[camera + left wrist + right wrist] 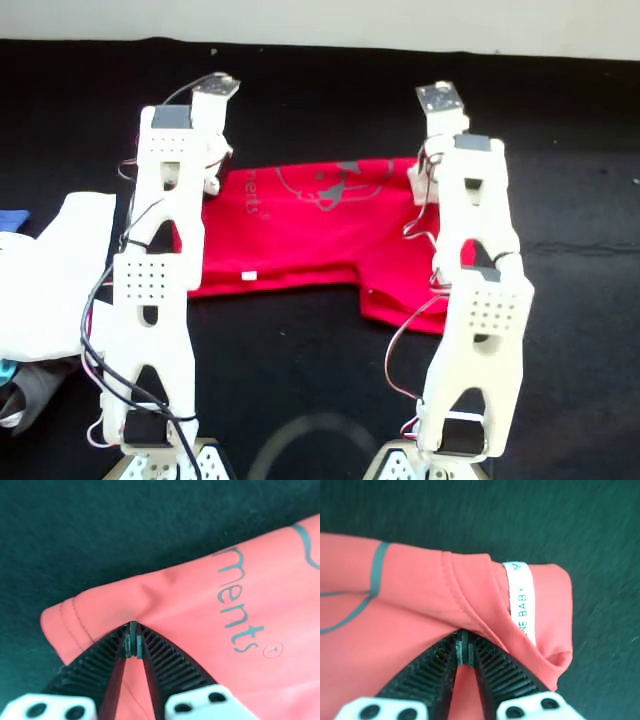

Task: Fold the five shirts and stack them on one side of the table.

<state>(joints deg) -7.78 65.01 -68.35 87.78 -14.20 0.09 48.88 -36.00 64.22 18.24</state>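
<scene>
A red shirt (300,225) with grey print lies partly folded across the middle of the black table (300,100). My left gripper (132,642) is shut on the red shirt (200,605) near a hemmed corner with grey lettering beside it. My right gripper (465,650) is shut on the red shirt (420,595) at the neck edge, next to a white label (522,600). In the high view the left gripper (212,178) sits at the shirt's far left corner and the right gripper (425,178) at its far right corner.
White cloth (50,275) lies piled at the left edge of the table, with a bit of blue fabric (12,218) and grey fabric (30,390) beside it. Both white arms stretch from the near edge over the table.
</scene>
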